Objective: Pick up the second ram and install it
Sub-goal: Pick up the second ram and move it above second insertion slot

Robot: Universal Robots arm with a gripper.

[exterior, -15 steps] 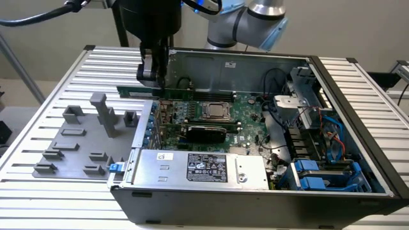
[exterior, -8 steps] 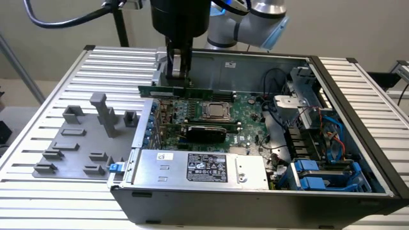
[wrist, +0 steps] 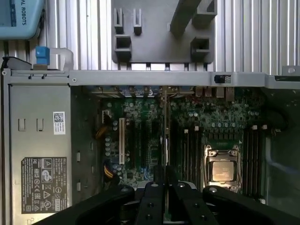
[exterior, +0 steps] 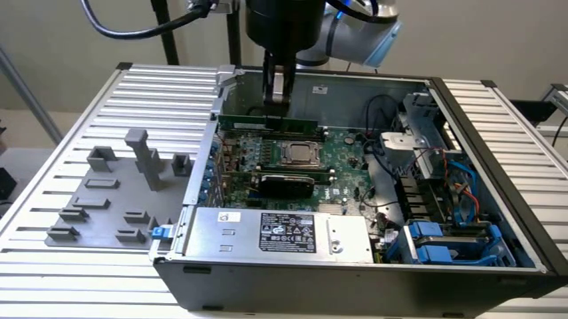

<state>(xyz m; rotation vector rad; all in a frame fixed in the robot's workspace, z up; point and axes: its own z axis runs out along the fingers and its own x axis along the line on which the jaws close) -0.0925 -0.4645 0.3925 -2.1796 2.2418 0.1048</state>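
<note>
Since it presumably had to go in edge-first, the second ram (exterior: 244,122) was pinched by its upper edge in the pincer (exterior: 277,106), held level over the motherboard (exterior: 342,163), beside the processor socket (exterior: 300,153), inside the open case (exterior: 355,93).

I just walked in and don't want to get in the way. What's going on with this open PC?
A robot arm's pincer is shut on the second ram, a green stick held level over the motherboard inside the open computer case. In the exterior view it sits just beyond the CPU socket. It is not seated in a slot yet. A grey fixture plate lies beside the case, on the exterior view's left.
</note>
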